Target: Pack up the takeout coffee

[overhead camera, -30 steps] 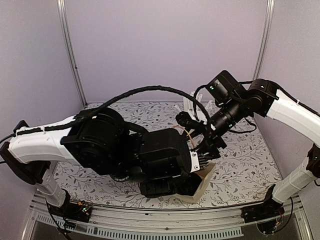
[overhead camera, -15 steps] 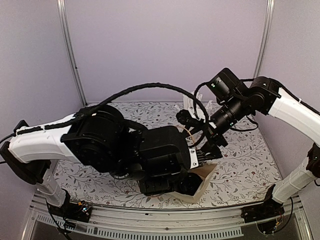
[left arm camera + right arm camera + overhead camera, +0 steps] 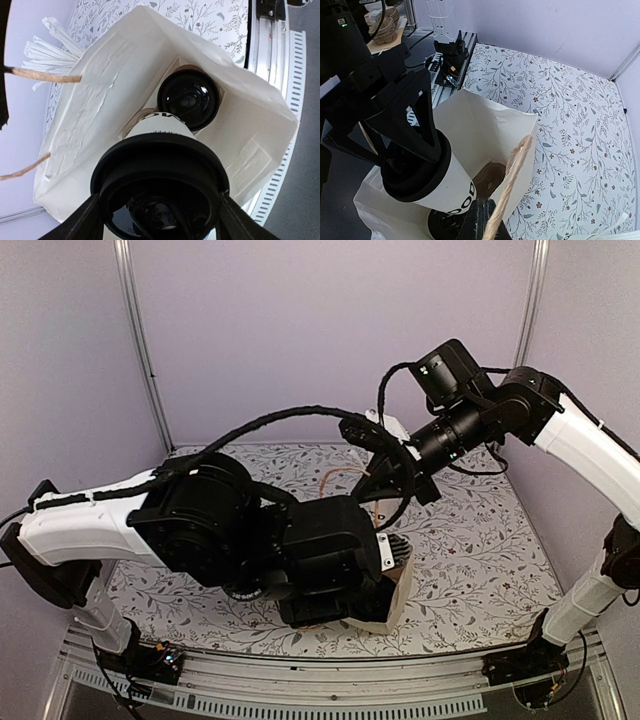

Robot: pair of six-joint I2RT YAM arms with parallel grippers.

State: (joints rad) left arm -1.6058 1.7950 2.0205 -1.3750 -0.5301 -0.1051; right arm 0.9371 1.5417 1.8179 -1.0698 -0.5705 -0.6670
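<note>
So that the bag is wide open, the right gripper pinches its string handle tight. The left gripper hugs the takeout coffee by its lid, partly down inside the bag.

White arm links, bulky black joints — looping black ribbed cable

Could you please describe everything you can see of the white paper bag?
The white paper bag stands open-mouthed near the front edge of the table. It is plain matte paper, creased. The right gripper is shut on its tan twine handle, holding it taut. One black-lidded cup sits at the bottom, with something brown beside it. The left gripper holds a second cup tilted, base dipping into the mouth; whether it touches the paper cannot be told.
</note>
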